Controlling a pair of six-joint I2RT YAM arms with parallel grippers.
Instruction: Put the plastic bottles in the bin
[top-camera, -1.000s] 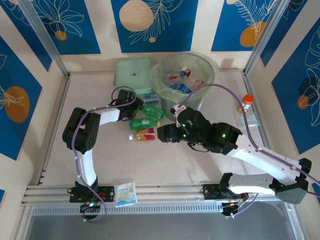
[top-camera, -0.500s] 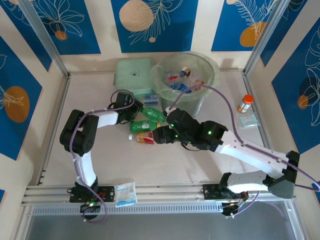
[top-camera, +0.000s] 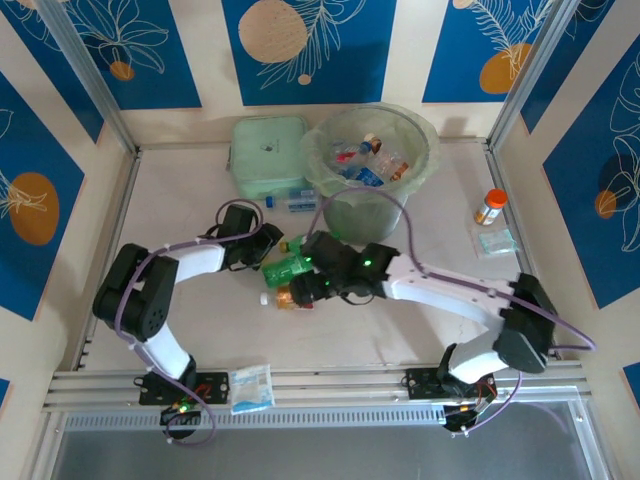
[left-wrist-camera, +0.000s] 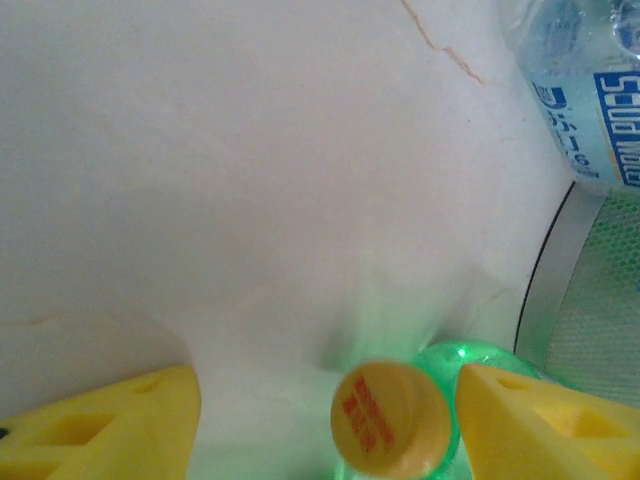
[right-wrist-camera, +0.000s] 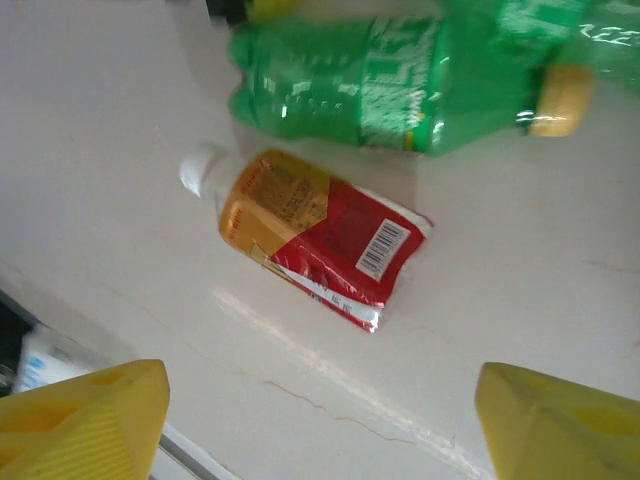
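moved, overhead: right pincer (top-camera: 300, 290) has swung across from in front of the bin (top-camera: 428, 160) to hang over the red-orange bottle (top-camera: 280, 298); left pincer (top-camera: 262, 244) has drawn back toward its base.
overhead, risk: both arms crowd one patch. the right wrist overhangs the green bottle (top-camera: 288, 266) just beside my left pincer, so i judge a lift by either could clip the other.
overhead, hidden: the right fingers sit under the wrist. the bin, with bottles already inside, stands well beyond both pincers.
left wrist, pincer: partly spread, holding nothing. a second green bottle (left-wrist-camera: 455, 365) points its cap (left-wrist-camera: 390, 418) between the fingers, nearer the right one.
left wrist, risk: pinching that slick round cap off-centre could squirt it away.
left wrist, hidden: bottle body cut off and blurred; blue-label bottle (left-wrist-camera: 585, 110) lies far ahead, to the right.
right wrist, pincer: wide and empty. the red-orange bottle (right-wrist-camera: 315, 235) lies skewed just ahead, between the fingers.
right wrist, risk: closing on that slant may spin it.
right wrist, hidden: rear of the fingers cut off, height above the table unclear.
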